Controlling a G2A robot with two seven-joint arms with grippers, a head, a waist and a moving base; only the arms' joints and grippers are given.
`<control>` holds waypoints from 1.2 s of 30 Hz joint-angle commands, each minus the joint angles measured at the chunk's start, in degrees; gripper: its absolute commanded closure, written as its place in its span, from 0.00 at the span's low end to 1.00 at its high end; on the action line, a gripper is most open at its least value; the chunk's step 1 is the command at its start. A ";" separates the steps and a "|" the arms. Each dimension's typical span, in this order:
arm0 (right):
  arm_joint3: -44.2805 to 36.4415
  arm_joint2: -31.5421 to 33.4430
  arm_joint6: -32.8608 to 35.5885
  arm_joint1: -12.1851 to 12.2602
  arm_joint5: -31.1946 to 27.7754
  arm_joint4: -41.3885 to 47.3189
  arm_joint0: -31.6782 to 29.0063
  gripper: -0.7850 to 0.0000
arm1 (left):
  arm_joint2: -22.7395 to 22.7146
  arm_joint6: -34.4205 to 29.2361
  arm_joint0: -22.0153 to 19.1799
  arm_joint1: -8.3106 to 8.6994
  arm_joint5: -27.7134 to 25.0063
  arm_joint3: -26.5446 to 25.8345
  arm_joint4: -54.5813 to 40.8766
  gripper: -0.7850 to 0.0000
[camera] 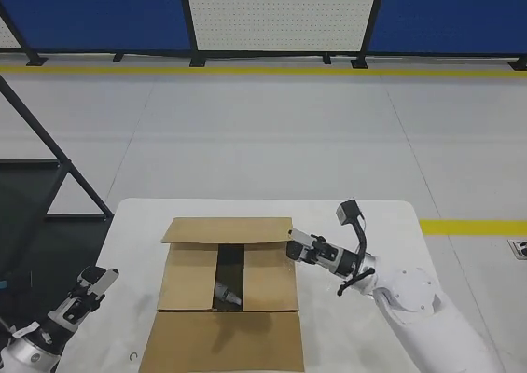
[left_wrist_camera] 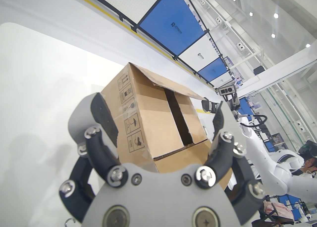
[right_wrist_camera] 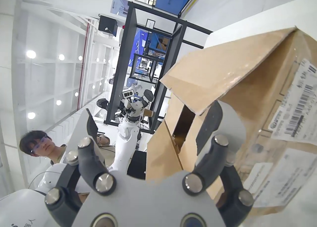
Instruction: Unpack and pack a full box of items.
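Brightly and evenly lit from above, by rows of round ceiling lamps [left_wrist_camera: 275, 15] burnt out to white dots in both wrist views. Strong glare on the white table [left_wrist_camera: 37, 77], nearly washed flat; pale floor [camera: 272, 121] just as bright. Only soft, faint-edged shade on the cardboard of the box [camera: 188, 280]; deep black in the slot between its top flaps. Heavy wide-angle bending at the wrist views' edges: partition frames [left_wrist_camera: 158, 1] curved, black rack [right_wrist_camera: 122, 64] leaning.

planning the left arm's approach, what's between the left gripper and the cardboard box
Nothing: in the top view, bare white table separates the left gripper from the cardboard box.
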 commanded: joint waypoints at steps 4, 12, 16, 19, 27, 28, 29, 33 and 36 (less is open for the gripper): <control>3.46 -2.33 -1.09 -1.50 0.28 1.76 4.51 0.00 | 0.00 0.00 0.00 0.00 0.00 0.00 0.00 0.00; 13.40 -7.69 -6.29 -4.96 2.18 0.26 14.37 0.00 | 0.00 0.00 0.00 0.00 0.00 0.00 0.00 0.00; 18.61 -10.26 -10.24 -6.99 2.53 -0.94 18.67 0.00 | 0.00 0.00 0.00 0.00 0.00 0.00 0.00 0.00; 21.12 -11.68 -12.26 -8.02 2.99 -2.06 20.47 0.00 | 0.00 0.00 0.00 0.00 0.00 0.00 0.00 0.00; 21.12 -11.68 -12.26 -8.02 2.99 -2.06 20.47 0.00 | 0.00 0.00 0.00 0.00 0.00 0.00 0.00 0.00; 21.12 -11.68 -12.26 -8.02 2.99 -2.06 20.47 0.00 | 0.00 0.00 0.00 0.00 0.00 0.00 0.00 0.00; 21.12 -11.68 -12.26 -8.02 2.99 -2.06 20.47 0.00 | 0.00 0.00 0.00 0.00 0.00 0.00 0.00 0.00; 20.47 -10.88 -16.33 -8.35 4.00 0.14 18.79 0.00 | 0.00 0.00 0.00 0.00 0.00 0.00 0.00 0.00; 20.77 -11.14 -20.50 -9.22 5.42 0.31 18.89 0.00 | 0.53 0.35 0.31 0.00 0.18 -0.96 0.99 0.00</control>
